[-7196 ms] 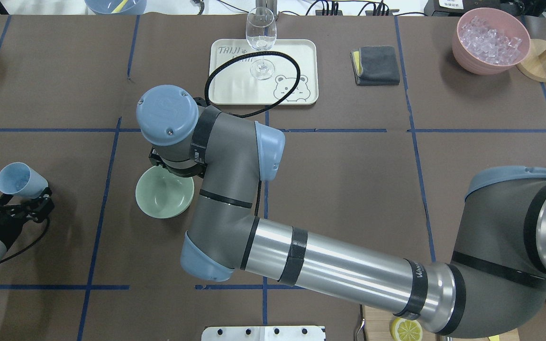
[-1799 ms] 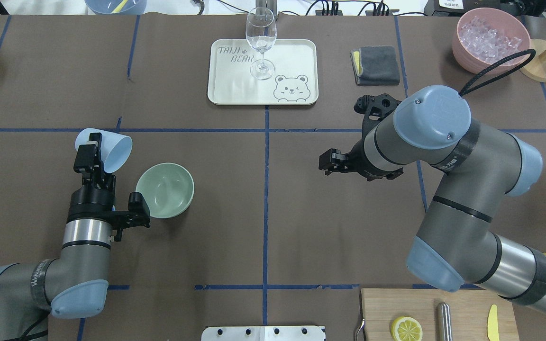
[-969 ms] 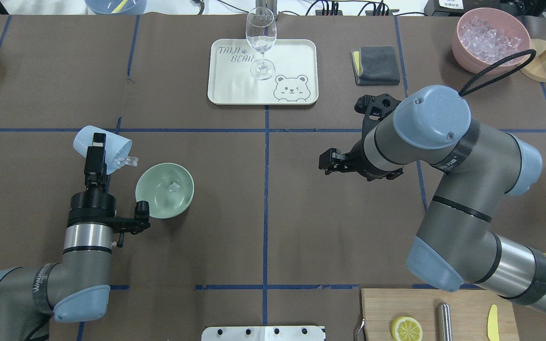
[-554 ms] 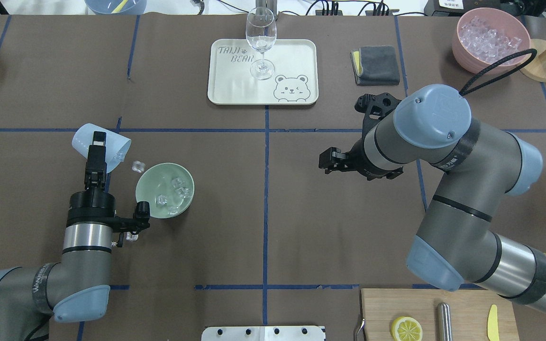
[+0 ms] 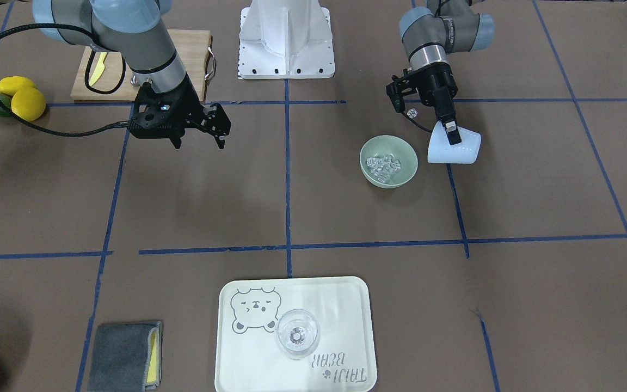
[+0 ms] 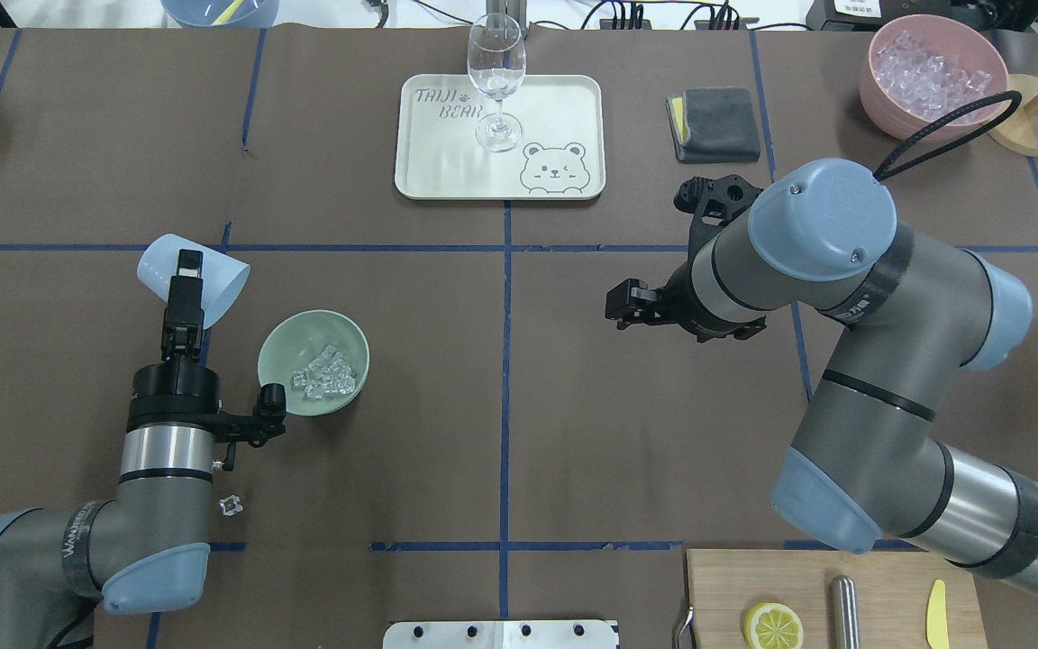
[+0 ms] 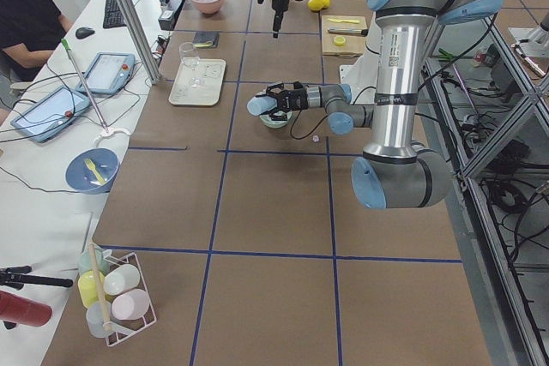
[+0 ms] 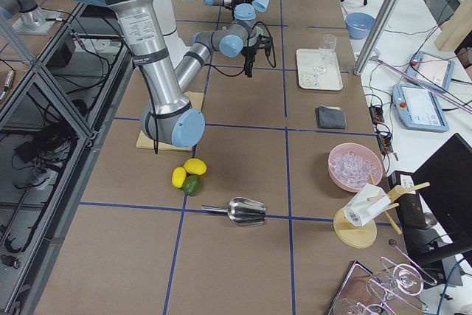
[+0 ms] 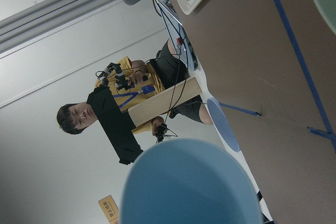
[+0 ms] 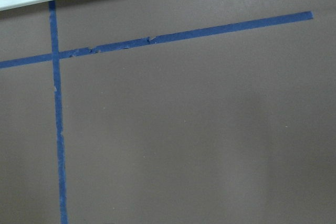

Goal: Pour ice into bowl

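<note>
Holds the light blue cup (image 6: 220, 297) in the left gripper (image 6: 186, 275), jaws closed on its wall, one finger laid along the outside. Has it tipped nearly flat just beside the bowl (image 6: 292, 333), on the bowl's far-left side as seen from overhead, with the long axis running base to mouth toward the bowl and the mouth aimed at the rim. Shows no cube at that mouth, so probably empty. Has the ice (image 6: 325, 372) heaped in the bottom of the bowl, clear cubes touching one another, all inside the rim. Has one stray cube (image 6: 231, 506) on the table (image 6: 663, 406), outside the bowl on its near-left side, apart from it and close by the left arm (image 6: 168, 451). Hangs the right gripper (image 5: 198, 142) well apart from the bowl on its right side, jaws spread wide with nothing between them. Looks all but done with the pour; likely next, righting the cup. As for the stray cube: lies behind the left jaws, back toward the robot from the bowl, and far nearer the left arm than the right. Could not pinch it on that side without first setting the cup down. Worth minding there: small, glassy, probably slippery.
</note>
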